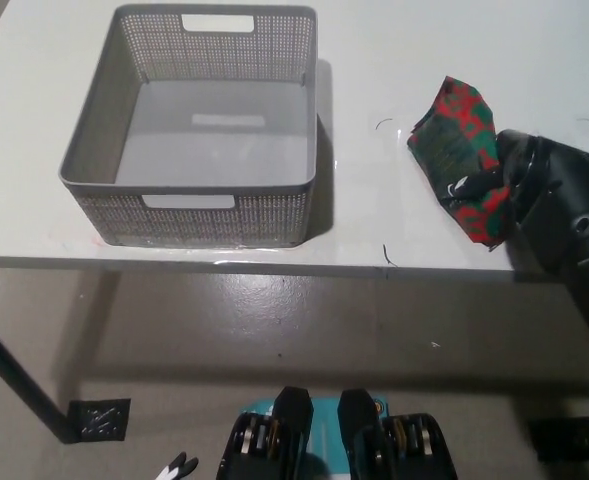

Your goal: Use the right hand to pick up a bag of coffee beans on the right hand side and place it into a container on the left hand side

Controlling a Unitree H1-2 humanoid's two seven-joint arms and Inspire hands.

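Note:
The coffee bean bag (457, 145), red and green patterned, lies flat on the white table (374, 215) at the right. My black right hand (534, 190) sits at the bag's near right edge. It is open, and one of its fingers (477, 183) reaches across the bag's near corner. The grey mesh container (94, 135) stands at the left of the table with nothing inside. Only a white tip of my left hand (177, 467) shows at the bottom edge.
The table's front edge (274, 265) runs just before the container and the bag. Below it are the grey floor and a dark table leg (14, 385) at the lower left. A strip of bare table separates container and bag.

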